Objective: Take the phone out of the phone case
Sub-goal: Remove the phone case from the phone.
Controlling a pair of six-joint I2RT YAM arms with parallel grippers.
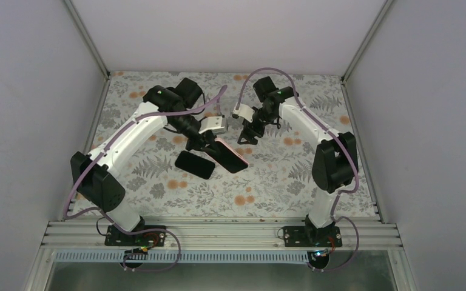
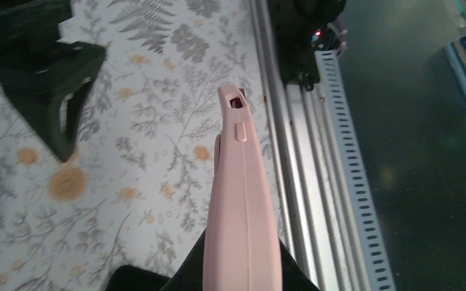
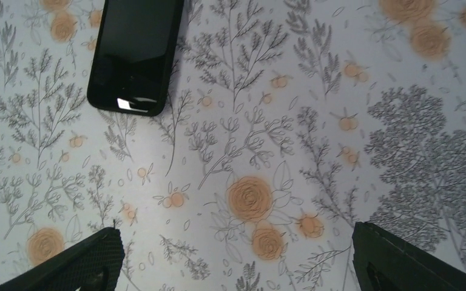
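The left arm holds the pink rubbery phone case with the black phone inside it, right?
Yes. The left end effector holds the pink rubbery phone case, and the black phone is inside it, as the top external view shows.

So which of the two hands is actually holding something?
The left hand, clamped on the pink phone case; the right hand hangs open and empty over the floral table.
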